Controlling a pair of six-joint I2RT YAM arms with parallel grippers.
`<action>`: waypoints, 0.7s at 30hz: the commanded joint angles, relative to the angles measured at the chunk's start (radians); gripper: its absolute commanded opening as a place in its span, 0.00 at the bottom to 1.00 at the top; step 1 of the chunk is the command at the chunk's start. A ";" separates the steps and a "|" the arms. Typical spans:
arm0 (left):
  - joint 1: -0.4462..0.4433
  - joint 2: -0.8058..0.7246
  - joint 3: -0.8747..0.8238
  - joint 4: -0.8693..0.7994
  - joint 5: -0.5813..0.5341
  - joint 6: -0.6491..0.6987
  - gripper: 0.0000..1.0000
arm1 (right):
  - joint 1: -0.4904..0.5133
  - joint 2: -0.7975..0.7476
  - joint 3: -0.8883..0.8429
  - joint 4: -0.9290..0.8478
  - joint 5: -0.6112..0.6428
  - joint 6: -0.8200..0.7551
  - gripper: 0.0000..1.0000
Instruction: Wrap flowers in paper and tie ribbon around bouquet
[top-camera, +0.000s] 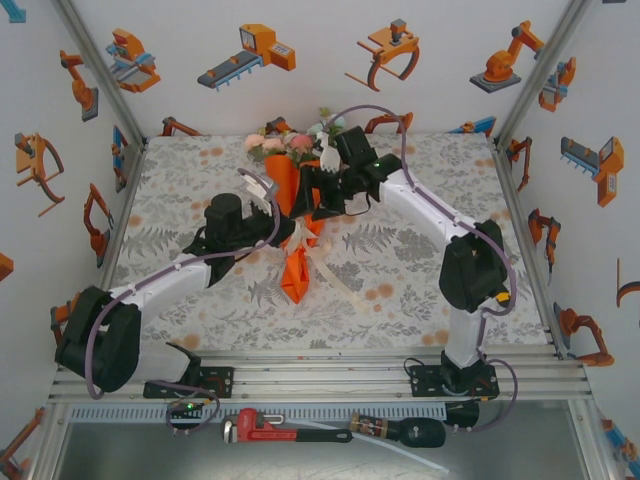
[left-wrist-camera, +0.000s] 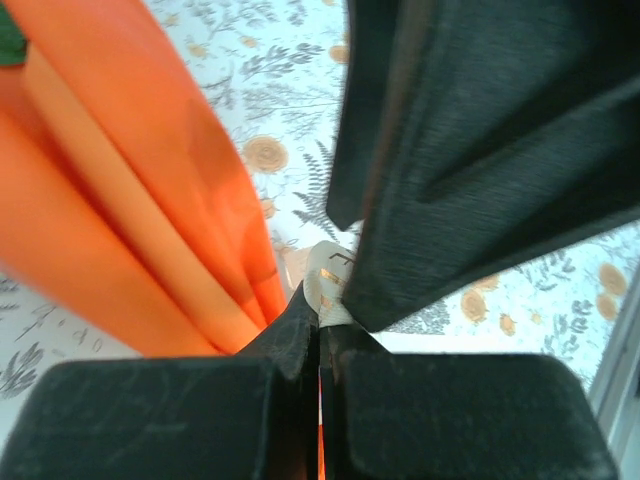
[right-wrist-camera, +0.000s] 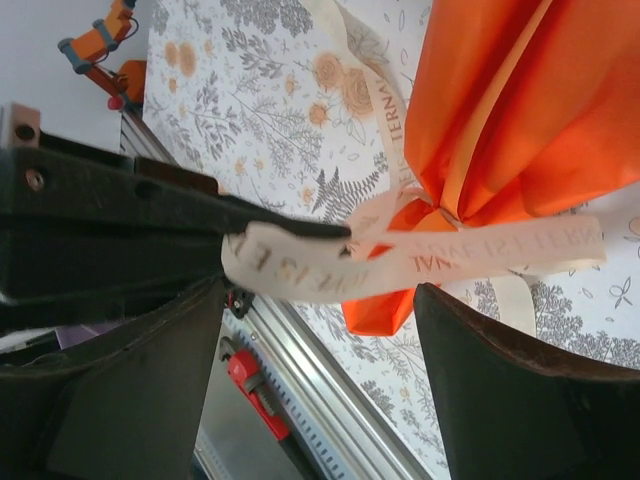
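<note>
You are handling a light, soft ribbon (right-wrist-camera: 480, 255) that is circling the pinched waist of the bouquet (top-camera: 296, 215), which is lying mid-way across the patterned surface (top-camera: 420, 280) with its flowers (top-camera: 275, 143) pointing away from the arm bases. Your left hand (left-wrist-camera: 320, 335) is clamping fully shut on one ribbon end. Your right hand (right-wrist-camera: 320, 290) is standing partly open, gripping nothing, with the stretched strip showing between its fingers. The gauze is probably going to slip and the paper (left-wrist-camera: 130, 200) to crease, so be taking the free tail close to the crossing. The white walls are closing in the sides and the far end, limiting your swing.
</note>
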 joint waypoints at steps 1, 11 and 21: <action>0.009 -0.021 0.027 -0.061 -0.091 0.021 0.00 | -0.028 -0.095 -0.035 -0.016 0.005 -0.013 0.72; 0.010 -0.016 0.059 -0.127 -0.107 0.011 0.00 | 0.016 -0.169 -0.206 0.236 -0.080 0.070 0.50; 0.010 -0.020 0.057 -0.116 -0.076 -0.001 0.00 | 0.084 -0.126 -0.284 0.404 0.005 0.095 0.57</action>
